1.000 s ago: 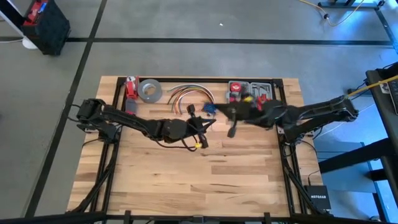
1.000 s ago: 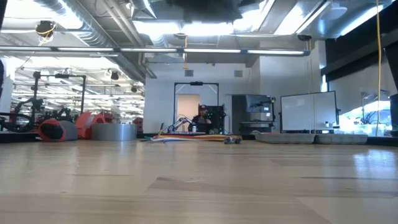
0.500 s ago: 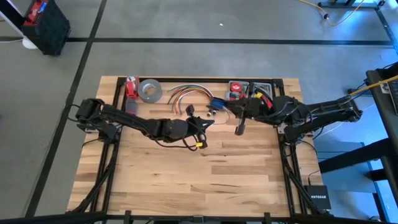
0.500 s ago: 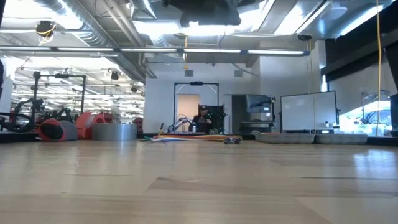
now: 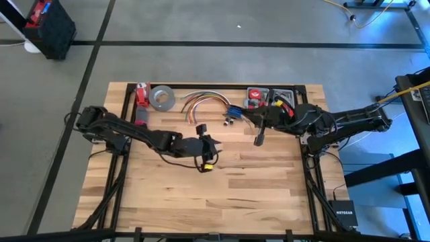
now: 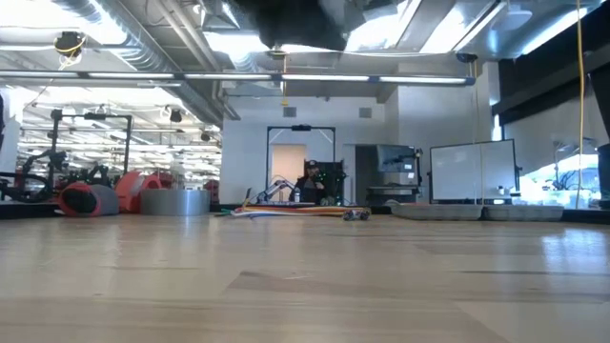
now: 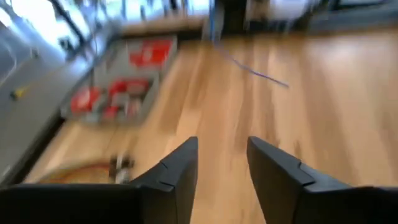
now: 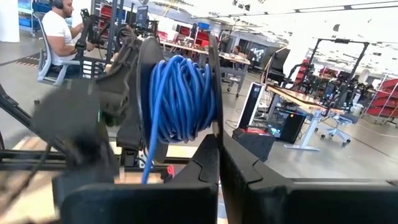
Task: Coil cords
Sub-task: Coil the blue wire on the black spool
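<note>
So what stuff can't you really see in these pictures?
- Cord: in the high view, too thin to follow; only its blue coil shows.
- Left end effector: fingers too small in the high view; the left wrist view is blurred.
- Left arm: cut off by the low view's top edge.
- Tool case: partly covered by the right arm in the high view.

Table (image 5: 255, 181) front bare; tool case (image 5: 269, 97), tape roll (image 5: 162, 97) line rear.

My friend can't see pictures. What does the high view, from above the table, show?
Two dark robot arms reach over a wooden table. The left gripper hovers open near the middle, and the right gripper is shut nearby. Along the far edge sit a roll of grey tape, arched coloured cables and a tool case.
</note>
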